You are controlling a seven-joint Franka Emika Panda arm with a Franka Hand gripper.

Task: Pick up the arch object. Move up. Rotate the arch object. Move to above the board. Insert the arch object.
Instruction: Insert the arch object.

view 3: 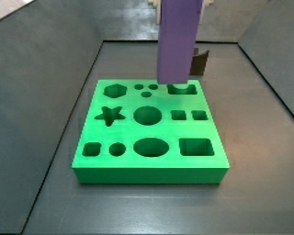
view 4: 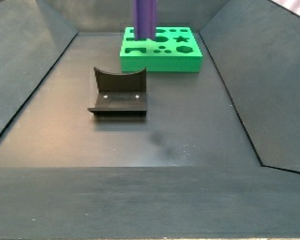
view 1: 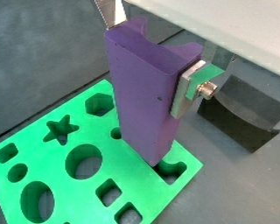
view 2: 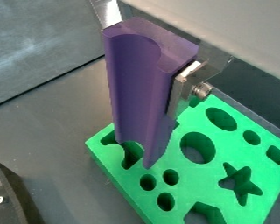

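Sitting on the dark grey surface (view 3: 63,184), the big bright green square board (view 3: 150,165) with all its shaped cutouts is easily the largest thing here. You can see a star, a hexagon, circles, ovals and squares cut into its top in a side view, and it looks much the same in both wrist views (view 1: 38,166) (view 2: 213,201).

Next in size is the tall slender purple matte arch object (view 3: 178,41), held upright with its lower end above the arch-shaped hole along the board's far edge, right of the middle. In a wrist view (view 1: 145,87) that lower end hovers above the board, not yet in the hole at its corner.

Then there's the dark L-shaped fixture (view 4: 117,94) on its base plate, sitting well apart from the board, nearer the camera in a side view.

Smallest bit: the claw (view 1: 152,44), clamped on the upper part of the purple piece, with one silver finger plate (view 2: 189,83) pressed flat against its side.
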